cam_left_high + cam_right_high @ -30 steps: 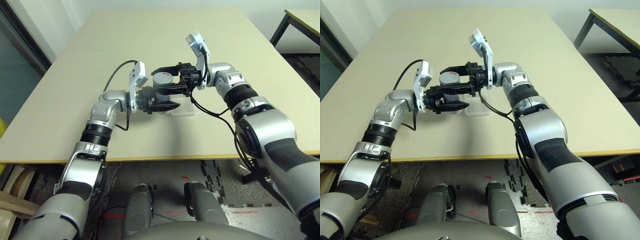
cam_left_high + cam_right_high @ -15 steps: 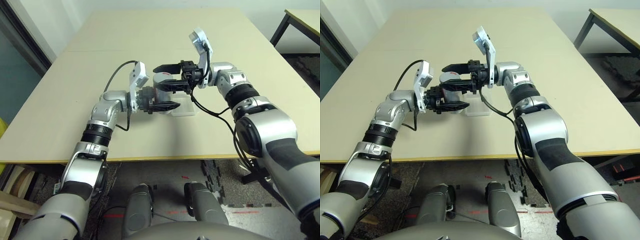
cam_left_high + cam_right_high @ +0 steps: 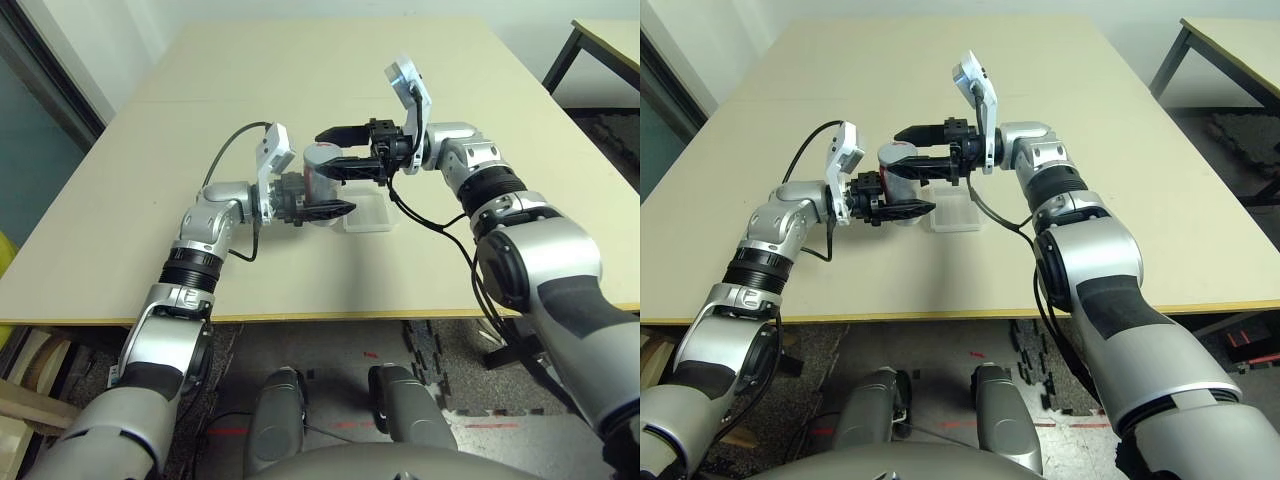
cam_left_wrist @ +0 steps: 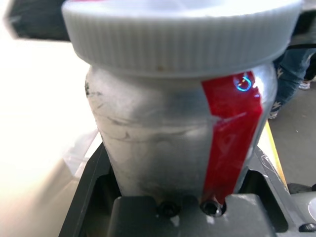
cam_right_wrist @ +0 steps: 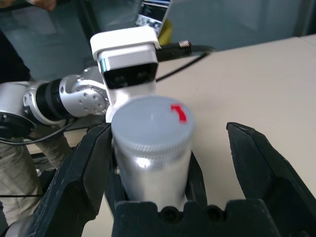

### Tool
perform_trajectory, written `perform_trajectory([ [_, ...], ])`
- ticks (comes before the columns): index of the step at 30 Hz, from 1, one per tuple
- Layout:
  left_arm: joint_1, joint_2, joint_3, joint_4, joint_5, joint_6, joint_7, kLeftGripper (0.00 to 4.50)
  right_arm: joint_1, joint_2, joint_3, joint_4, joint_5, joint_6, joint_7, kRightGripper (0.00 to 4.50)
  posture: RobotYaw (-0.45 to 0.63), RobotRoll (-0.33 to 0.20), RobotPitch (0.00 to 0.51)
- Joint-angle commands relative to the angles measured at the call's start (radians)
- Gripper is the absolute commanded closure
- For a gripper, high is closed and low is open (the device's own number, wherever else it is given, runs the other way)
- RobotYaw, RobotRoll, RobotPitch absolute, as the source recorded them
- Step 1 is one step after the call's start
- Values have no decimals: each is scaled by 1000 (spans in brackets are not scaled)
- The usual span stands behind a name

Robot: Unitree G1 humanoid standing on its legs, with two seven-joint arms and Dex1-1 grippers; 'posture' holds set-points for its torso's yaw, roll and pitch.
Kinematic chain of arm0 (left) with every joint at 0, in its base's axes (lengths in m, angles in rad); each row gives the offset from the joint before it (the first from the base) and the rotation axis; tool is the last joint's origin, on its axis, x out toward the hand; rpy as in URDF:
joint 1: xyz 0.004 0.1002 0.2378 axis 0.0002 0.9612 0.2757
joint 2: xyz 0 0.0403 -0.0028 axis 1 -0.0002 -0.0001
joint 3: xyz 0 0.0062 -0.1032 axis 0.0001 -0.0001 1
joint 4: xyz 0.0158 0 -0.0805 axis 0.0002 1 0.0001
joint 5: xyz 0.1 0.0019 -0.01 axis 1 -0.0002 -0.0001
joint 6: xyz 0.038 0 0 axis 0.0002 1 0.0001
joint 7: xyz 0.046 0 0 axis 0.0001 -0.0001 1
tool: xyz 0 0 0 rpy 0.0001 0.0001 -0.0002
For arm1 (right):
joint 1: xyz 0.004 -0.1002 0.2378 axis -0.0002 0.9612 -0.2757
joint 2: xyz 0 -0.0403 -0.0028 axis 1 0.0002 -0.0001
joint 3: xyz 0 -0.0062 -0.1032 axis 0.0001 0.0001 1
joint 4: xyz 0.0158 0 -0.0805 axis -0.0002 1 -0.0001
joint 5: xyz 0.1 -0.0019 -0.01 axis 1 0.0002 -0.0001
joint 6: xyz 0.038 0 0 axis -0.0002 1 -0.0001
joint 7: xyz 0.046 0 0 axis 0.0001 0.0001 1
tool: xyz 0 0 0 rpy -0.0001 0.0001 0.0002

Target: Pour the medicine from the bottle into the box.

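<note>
— Bottle?
— Silver-grey cylindrical bottle [image 3: 322, 178], grey cap on, pinched upright in left gripper [image 3: 322, 200] jaws, above beige tabletop [image 3: 120, 180], beside clear plastic box [image 3: 368, 213].
— Right gripper [image 3: 335, 150]?
— Jaws spread around the cap, apparently not touching.

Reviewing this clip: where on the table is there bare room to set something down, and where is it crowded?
Bare tabletop spreads beyond the grippers to the far edge, also outside each forearm and along the near edge. The middle is crowded: the left gripper clamps the silver-grey cylindrical bottle, the open right gripper straddles its round grey cap, and the clear plastic box sits alongside.
</note>
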State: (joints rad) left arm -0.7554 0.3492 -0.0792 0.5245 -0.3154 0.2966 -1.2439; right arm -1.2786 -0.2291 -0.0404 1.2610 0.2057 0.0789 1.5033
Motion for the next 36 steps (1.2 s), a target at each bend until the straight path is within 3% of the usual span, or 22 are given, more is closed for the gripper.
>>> perform_trajectory([
  [1,0,2,-3,-33,-14,-24,-40,1667,6,-78,-39,33,-22,3,-96,0,-85,0,62],
  [16,-7,5,8,-14,-7,-35,-40,1667,23,-118,-66,46,-63,2,-125,0,-89,0,62],
  [36,-41,3,13,78,8,-81,-39,1667,0,-69,-50,-22,-43,54,111,0,-109,0,66],
])
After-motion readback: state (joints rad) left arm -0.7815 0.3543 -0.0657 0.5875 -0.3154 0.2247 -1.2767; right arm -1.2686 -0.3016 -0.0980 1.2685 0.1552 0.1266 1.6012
